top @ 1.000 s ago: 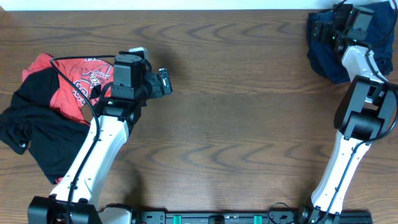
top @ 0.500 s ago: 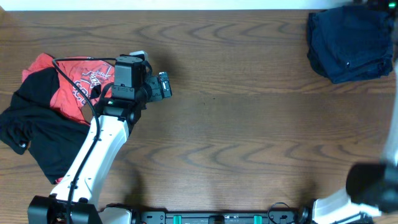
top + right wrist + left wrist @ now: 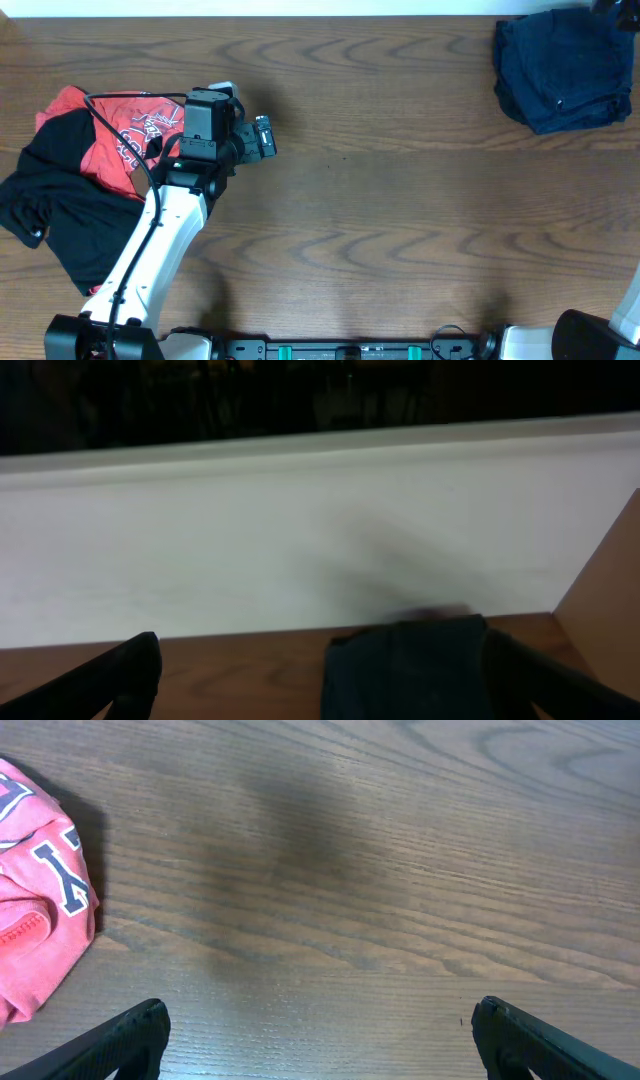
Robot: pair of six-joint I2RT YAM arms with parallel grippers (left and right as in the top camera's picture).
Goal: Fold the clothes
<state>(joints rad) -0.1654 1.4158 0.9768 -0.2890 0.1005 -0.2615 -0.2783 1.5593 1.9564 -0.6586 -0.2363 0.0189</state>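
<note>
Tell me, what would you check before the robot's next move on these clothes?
1. Left tool open and empty: ok; only bare table shows between its fingers.
2. Right tool open: ok; its fingers are wide apart and not gripping the navy shorts ahead of it.
3. Red T-shirt laid flat: not ok; it is crumpled, with the black garment lying over part of it.
4. Navy shorts wholly on the table: cannot tell; they run to the overhead picture's edge.
5. Right arm pose: cannot tell; it is nearly out of the overhead view.
</note>
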